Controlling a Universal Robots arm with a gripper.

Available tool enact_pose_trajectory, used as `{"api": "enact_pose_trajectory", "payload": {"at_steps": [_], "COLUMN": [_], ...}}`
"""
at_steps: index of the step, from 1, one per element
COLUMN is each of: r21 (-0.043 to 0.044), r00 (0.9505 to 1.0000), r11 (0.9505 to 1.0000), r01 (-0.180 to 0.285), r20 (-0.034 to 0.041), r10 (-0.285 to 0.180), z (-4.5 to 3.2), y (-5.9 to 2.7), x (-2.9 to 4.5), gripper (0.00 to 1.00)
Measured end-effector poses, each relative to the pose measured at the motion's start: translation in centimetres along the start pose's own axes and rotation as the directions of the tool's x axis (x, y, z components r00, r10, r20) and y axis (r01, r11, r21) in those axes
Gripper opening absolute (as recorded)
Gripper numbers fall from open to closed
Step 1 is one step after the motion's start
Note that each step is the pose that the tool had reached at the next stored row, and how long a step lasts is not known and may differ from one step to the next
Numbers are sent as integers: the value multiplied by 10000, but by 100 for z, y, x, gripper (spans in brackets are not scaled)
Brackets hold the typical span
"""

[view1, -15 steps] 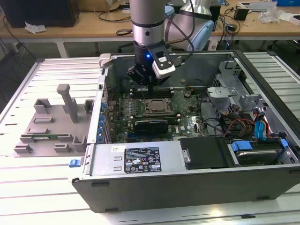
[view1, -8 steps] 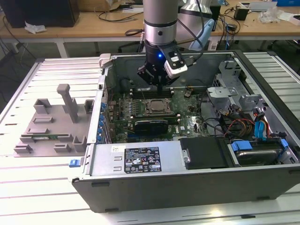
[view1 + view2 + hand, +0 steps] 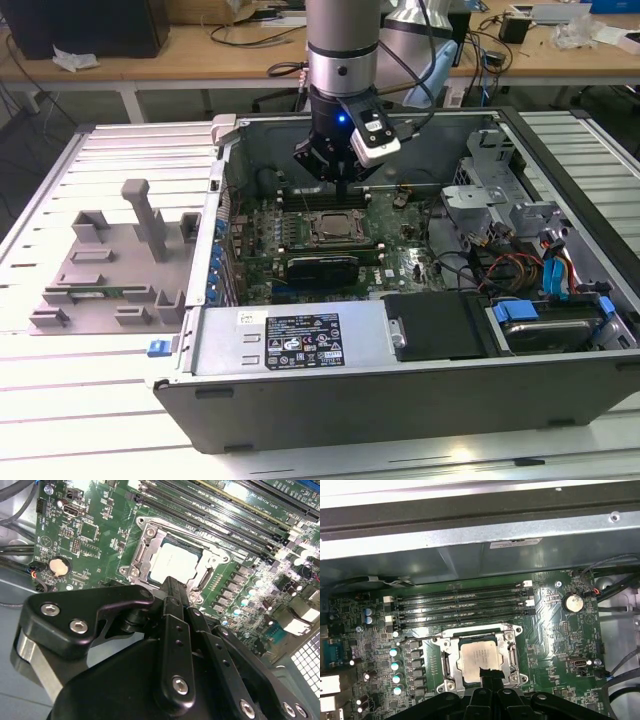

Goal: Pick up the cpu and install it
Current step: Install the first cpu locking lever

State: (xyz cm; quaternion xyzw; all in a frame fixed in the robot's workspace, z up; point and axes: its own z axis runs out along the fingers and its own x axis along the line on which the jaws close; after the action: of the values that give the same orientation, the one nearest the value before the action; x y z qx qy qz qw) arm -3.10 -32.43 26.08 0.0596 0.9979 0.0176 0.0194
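My one claw (image 3: 172, 582) hangs inside the open computer case (image 3: 300, 345), its two fingers drawn together to a single narrow tip with nothing held between them. In both wrist views that tip (image 3: 487, 674) sits over the near edge of the one cpu (image 3: 479, 660); whether it touches the metal I cannot tell.

The cpu (image 3: 175, 562) lies flat in its socket (image 3: 142, 545), silver top up, with the socket's metal frame (image 3: 447, 665) around all four sides. Just beyond the socket in the first wrist view run four long memory slots (image 3: 460, 605), side by side and parallel. One round coin battery (image 3: 572, 602) sits on the green board, off to one side of the slots.

In the exterior view my claw (image 3: 343, 186) points straight down above the socket and cpu (image 3: 335, 228) at the middle of the board. On the exterior view's left, outside the case, one grey tray (image 3: 100, 270) rests on the white slatted desk (image 3: 80, 400). Farther back, a second, wooden desk (image 3: 180, 60) carries loose cables.
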Motion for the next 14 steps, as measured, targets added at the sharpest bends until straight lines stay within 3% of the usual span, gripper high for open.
{"api": "enact_pose_trajectory", "payload": {"at_steps": [5, 14], "r21": [-2, -1], "r00": [10000, 10000], "r11": [10000, 10000], "r01": [0, 1], "r20": [0, 0], "r10": [0, -1], "z": [0, -5], "y": [-1, -15], "x": [13, 126], "gripper": [11, 11]}}
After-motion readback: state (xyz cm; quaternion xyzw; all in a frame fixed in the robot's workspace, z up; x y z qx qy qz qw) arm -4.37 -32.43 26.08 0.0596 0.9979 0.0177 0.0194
